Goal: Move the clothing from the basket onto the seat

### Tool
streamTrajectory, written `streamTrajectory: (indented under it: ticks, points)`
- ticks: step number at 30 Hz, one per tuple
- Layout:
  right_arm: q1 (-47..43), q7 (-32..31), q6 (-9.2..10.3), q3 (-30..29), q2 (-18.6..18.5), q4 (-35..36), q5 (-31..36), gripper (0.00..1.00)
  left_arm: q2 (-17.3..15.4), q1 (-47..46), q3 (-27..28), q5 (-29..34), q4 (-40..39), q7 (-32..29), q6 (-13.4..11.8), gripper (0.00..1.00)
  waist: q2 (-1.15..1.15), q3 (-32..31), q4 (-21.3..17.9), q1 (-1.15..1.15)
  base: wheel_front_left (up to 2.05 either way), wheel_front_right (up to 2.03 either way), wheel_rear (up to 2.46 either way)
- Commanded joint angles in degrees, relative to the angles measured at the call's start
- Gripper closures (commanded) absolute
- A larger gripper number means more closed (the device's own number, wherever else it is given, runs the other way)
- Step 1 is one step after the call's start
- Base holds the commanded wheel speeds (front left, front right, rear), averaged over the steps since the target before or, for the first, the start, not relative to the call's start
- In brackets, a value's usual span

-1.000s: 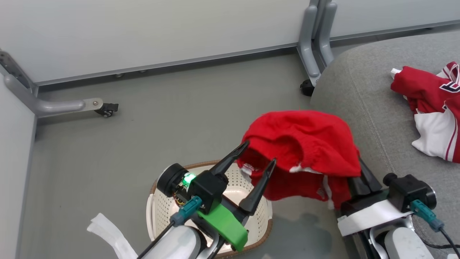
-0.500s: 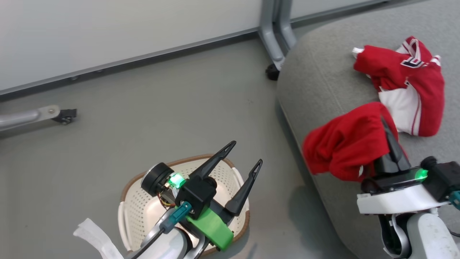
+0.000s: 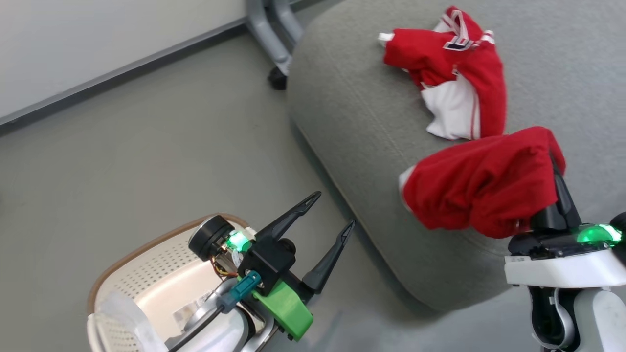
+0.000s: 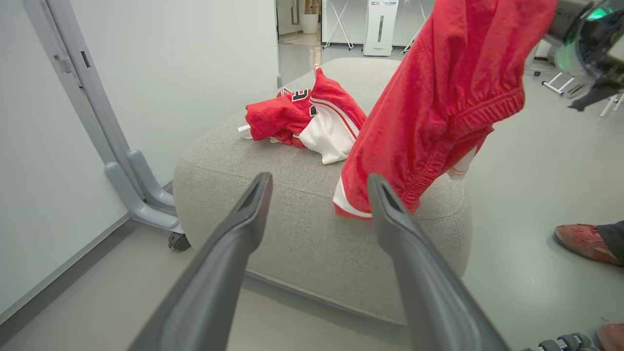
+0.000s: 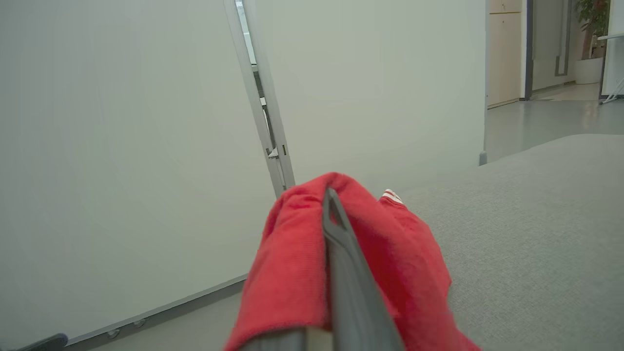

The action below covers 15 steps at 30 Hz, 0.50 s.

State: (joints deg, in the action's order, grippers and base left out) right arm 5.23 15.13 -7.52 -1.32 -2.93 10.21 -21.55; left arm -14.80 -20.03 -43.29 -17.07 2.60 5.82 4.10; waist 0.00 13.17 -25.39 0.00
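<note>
The right gripper is closed on a red garment, which hangs in a bunch over the seat, close to its near edge. I cannot tell whether the cloth touches the cushion. A second red garment, with a white panel, lies crumpled on the seat toward its far edge, near the hanging one. The left gripper holds nothing, with its jaws wide apart, and hovers just past the edge of the basket, which stands on the floor beside the seat.
</note>
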Motion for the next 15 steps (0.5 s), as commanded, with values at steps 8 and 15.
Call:
streamTrajectory:
  ticks: [8,15]
  points:
    - [-1.35,0.03,0.06,-3.69,0.08,2.12,-2.5,1.0,0.37,-3.1,-1.25,0.53,0.49,-0.8,0.52,0.0,0.0,5.46,-7.28,0.0,0.0,0.0,0.0]
    - [6.62,0.02,0.06,-8.96,0.01,3.02,-7.92,1.0,-0.03,-4.77,-2.02,1.14,-0.32,-1.89,0.71,0.0,0.0,9.7,-6.19,0.0,0.0,0.0,0.0]
